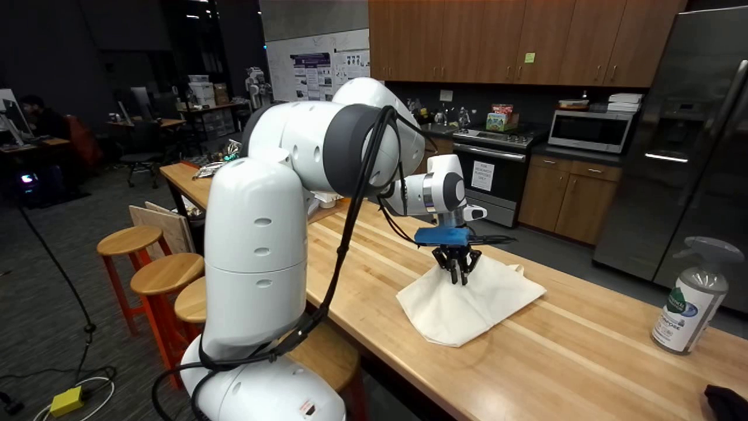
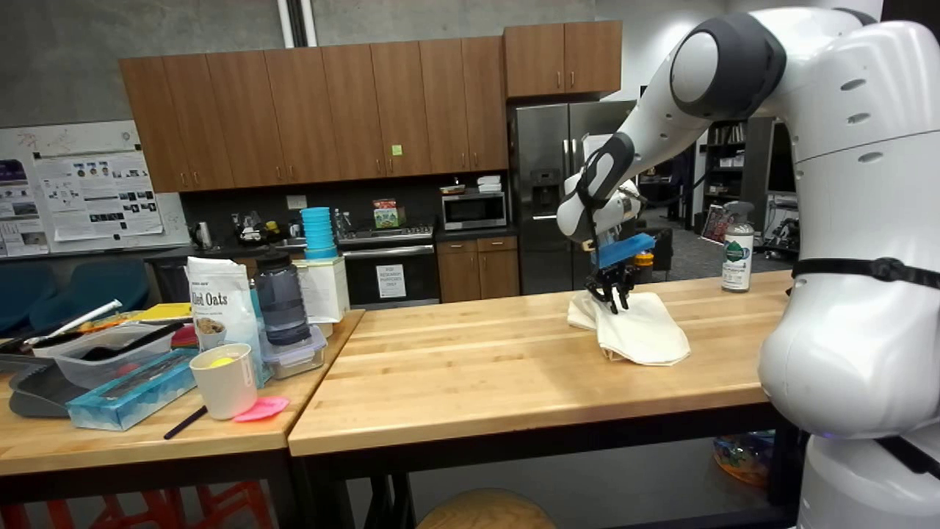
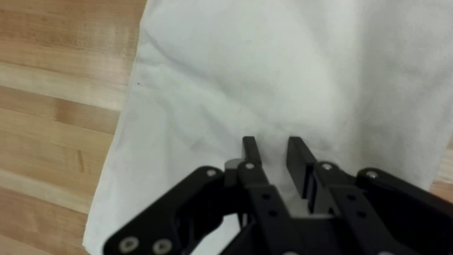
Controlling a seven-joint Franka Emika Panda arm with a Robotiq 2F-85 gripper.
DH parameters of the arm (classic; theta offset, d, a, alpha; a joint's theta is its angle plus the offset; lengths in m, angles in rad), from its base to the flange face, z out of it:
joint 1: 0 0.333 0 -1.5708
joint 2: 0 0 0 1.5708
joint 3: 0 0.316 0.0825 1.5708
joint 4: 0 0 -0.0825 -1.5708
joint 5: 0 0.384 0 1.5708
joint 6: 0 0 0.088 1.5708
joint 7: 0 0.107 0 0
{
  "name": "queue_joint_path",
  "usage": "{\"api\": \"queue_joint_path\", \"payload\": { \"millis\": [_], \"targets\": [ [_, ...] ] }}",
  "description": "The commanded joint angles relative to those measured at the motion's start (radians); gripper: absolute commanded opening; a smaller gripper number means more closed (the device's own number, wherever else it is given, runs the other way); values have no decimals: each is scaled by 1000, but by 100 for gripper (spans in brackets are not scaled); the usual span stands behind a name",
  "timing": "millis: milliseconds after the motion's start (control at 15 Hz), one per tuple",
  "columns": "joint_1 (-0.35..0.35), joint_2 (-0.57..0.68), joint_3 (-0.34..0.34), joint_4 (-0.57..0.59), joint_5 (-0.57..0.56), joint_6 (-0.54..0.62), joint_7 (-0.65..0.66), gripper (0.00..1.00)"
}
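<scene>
A cream cloth [image 1: 453, 316] lies on the wooden table, spread out with soft creases; it also shows in an exterior view [image 2: 650, 339] with folded layers at its near edge. In the wrist view the cloth [image 3: 212, 95] fills most of the picture. My gripper [image 1: 460, 280] points down over the middle of the cloth. The gripper also shows in an exterior view [image 2: 620, 306]. In the wrist view the two black fingers [image 3: 271, 140] stand part-way apart, with no cloth visibly pinched between them. I cannot tell whether the fingertips touch the cloth.
A spray bottle [image 1: 689, 298] stands on the wooden table [image 1: 584, 356], with a dark item [image 1: 726, 403] at the table edge. An adjoining table holds a mug [image 2: 225, 382], an oats bag [image 2: 220, 301], a dark bottle [image 2: 281, 301] and a tissue box [image 2: 132, 389]. Stools [image 1: 166, 273] stand beside the table.
</scene>
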Motion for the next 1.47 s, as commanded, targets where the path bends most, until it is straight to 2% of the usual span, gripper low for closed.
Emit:
{"api": "queue_joint_path", "payload": {
  "millis": [0,133,200,333,533,733,1400],
  "targets": [
    [5,0,-5,1,2,-2,-2,29],
    [5,0,-5,1,2,-2,-2,29],
    [5,0,-5,1,2,-2,-2,54],
    [3,-6,-7,-4,-1,0,-1,59],
    [7,-3,-4,-2,1,4,3,77],
    [4,-14,-6,-14,-3,9,-3,98],
    [-4,-24,-1,-23,17,20,-52,100]
  ]
}}
